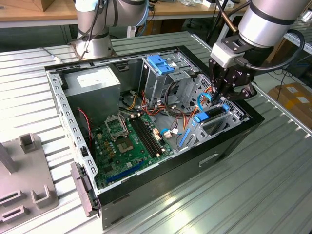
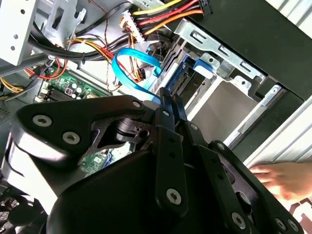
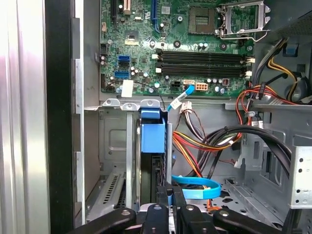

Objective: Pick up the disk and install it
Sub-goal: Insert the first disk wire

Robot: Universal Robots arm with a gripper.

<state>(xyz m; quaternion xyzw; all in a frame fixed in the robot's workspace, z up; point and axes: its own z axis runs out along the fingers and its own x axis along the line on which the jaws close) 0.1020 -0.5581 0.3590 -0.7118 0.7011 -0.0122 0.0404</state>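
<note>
Closed black jaws at blue-railed disk (image 3: 152,141)

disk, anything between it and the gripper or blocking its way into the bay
Nothing visible. In the first wrist view the disk stands on edge in the drive bay, the gripper right at it; the blue cable loops beside, not across.

Green, that was the motherboard (image 1: 129,141), striped with black memory slots! The disk (image 3: 152,136) showed bright blue over a dark body. The gripper (image 3: 170,191) was black all over (silver bolt heads dotted it). The ribbon cable (image 3: 195,187) was pale blue, the wires (image 2: 165,12) red, orange and yellow. The case (image 1: 161,190) was black, the table (image 1: 253,195) ribbed silver, and the power supply (image 1: 92,85) grey with a white label.
</note>
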